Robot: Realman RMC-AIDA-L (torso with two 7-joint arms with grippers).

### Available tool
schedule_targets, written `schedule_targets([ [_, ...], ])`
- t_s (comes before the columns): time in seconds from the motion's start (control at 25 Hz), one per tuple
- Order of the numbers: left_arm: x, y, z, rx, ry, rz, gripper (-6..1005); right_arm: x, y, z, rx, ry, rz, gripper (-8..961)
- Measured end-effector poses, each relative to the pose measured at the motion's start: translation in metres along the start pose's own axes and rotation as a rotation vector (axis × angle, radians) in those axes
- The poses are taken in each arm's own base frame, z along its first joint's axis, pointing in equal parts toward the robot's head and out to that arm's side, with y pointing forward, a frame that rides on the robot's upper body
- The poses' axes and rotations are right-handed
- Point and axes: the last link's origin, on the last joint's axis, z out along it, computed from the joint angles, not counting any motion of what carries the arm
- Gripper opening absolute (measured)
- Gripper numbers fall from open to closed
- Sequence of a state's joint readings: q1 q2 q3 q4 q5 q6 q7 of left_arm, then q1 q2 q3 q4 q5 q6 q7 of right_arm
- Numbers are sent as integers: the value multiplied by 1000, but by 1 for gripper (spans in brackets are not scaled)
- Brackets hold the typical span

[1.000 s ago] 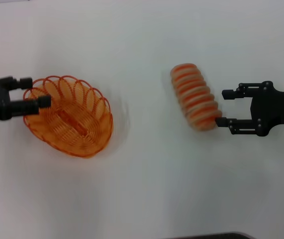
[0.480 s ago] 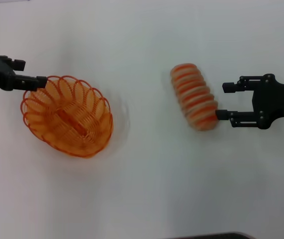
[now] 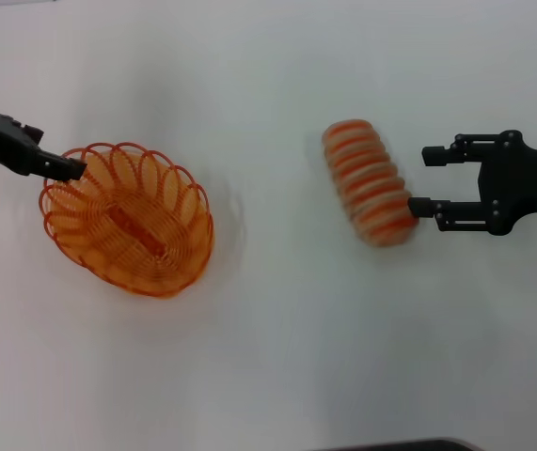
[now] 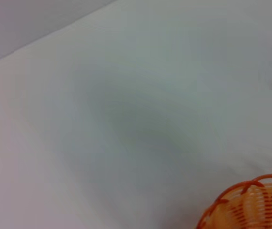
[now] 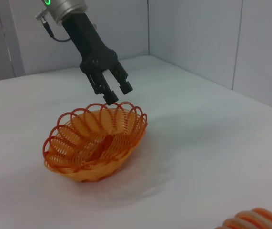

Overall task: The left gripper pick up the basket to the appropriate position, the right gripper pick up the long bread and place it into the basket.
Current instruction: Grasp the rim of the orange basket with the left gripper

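Both pairs of jaws stand apart and hold nothing. On the robot's left the left gripper hangs tilted over the far-left end of the basket, its fingertips just above the looped rim; the right wrist view shows a small gap between the lower fingertip and the wire, though whether they touch cannot be told for sure. That basket sits upright on the white table, an oval whose long axis runs on a diagonal from far-left to near-right; a corner of its rim also shows in the left wrist view. Well apart from it, on the robot's right, the bread lies flat on the table, its long axis also slanting from far-left to near-right, ridges running across it. Beside the bread's near-right end is the right gripper, level and pointing left, its nearer finger above the loaf's end and its farther one clear.
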State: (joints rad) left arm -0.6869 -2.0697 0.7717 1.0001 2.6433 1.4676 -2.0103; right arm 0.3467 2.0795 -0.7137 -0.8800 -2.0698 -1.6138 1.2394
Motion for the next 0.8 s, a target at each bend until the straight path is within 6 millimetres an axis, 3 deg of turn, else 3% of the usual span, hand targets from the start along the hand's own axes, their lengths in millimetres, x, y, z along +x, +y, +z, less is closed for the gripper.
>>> schedule_targets([
  [0.48, 0, 9, 28, 45, -84, 32, 741, -3, -1, 2, -4, -5, -7, 712],
  [0.8, 1, 14, 35, 47, -93, 49, 721, -3, -3, 2, 8, -5, -6, 713],
])
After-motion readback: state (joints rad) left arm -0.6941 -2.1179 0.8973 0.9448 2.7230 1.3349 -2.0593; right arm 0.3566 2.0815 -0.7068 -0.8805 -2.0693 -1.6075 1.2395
